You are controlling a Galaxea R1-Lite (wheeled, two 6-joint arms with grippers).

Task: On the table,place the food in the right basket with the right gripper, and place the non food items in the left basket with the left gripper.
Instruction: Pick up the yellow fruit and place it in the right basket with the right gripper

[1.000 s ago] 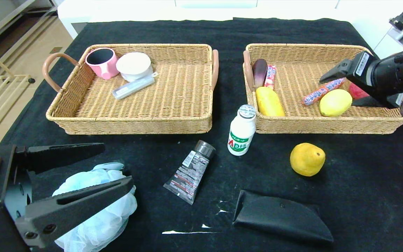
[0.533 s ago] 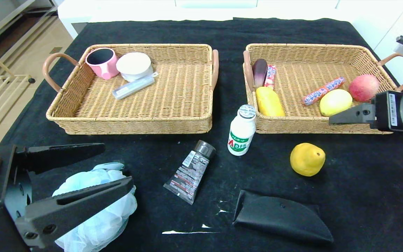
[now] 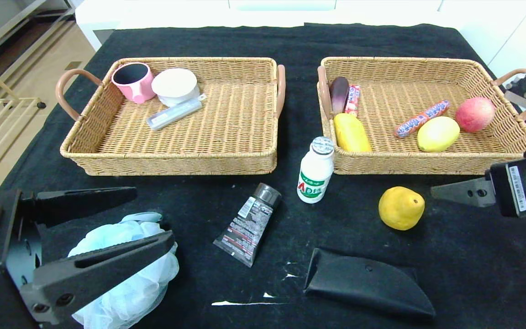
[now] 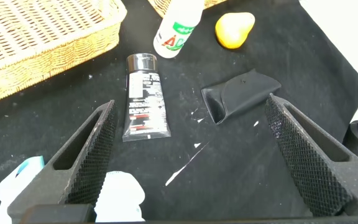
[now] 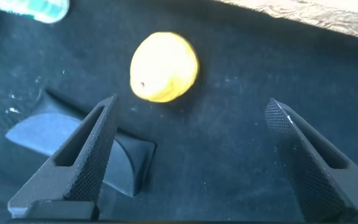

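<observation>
Right gripper moved out of right basket, now low over table near basket's near-right corner, jaws wide, empty, just right of yellow fruit. Apple lies in right basket beside lemon. Left gripper parked near-left, jaws wide, above blue loofah. Bottle, tube, black pouch on table. Left basket holds pink cup.
</observation>
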